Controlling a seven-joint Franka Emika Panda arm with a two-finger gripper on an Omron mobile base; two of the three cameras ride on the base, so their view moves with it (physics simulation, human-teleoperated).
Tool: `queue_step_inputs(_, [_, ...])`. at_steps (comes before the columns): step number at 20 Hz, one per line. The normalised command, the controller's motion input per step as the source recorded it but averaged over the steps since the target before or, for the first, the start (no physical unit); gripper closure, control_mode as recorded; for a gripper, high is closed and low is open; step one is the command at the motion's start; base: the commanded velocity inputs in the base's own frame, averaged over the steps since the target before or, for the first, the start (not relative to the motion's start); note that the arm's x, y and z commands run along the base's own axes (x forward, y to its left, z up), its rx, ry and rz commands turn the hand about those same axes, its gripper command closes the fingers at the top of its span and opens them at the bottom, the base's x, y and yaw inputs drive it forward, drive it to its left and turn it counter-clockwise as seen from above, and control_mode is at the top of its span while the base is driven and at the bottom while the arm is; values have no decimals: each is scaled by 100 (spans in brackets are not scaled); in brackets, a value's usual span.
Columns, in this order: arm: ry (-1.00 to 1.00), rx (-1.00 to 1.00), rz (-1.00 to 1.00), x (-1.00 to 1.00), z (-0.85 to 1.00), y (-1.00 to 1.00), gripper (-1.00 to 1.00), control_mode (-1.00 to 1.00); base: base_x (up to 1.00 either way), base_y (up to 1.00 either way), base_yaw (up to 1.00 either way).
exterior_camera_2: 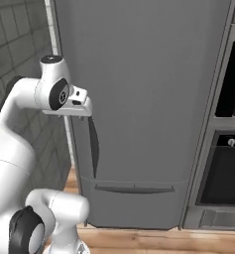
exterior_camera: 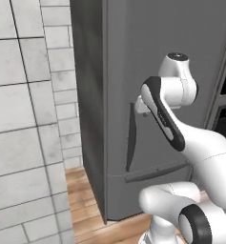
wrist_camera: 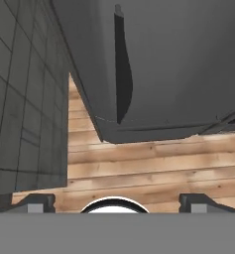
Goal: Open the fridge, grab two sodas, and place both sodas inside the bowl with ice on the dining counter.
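Short of the top of the door handle [exterior_camera_2: 93,141], the gripper [wrist_camera: 114,203] hangs with its jaws spread wide and nothing between them. The fridge [exterior_camera_2: 148,99] stands shut, its drawer [exterior_camera_2: 134,201] below. Likely trouble: closing beside the handle rather than around it would leave the pull with no purchase, and since the handle is slim and curved, the tips could slide down it. A pull off the door's swing might also drag the grip loose. Tiled wall [exterior_camera: 24,119] sits just left of the fridge, wooden floor [wrist_camera: 153,168] beneath, and a dark oven [exterior_camera_2: 228,168] to the right.
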Motion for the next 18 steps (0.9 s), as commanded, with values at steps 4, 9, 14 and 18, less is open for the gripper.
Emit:
queue_step_inputs(4, [0, 0, 0, 0, 0, 0, -100, 100, 5, 30, -23])
queue_step_inputs(9, [0, 0, 0, 0, 0, 0, -100, 100, 3, 55, -29])
queue_step_inputs(14, [0, 0, 0, 0, 0, 0, -100, 100, 2, 43, -28])
queue_step_inputs(18, [0, 0, 0, 0, 0, 0, -100, 100, 3, 27, -26])
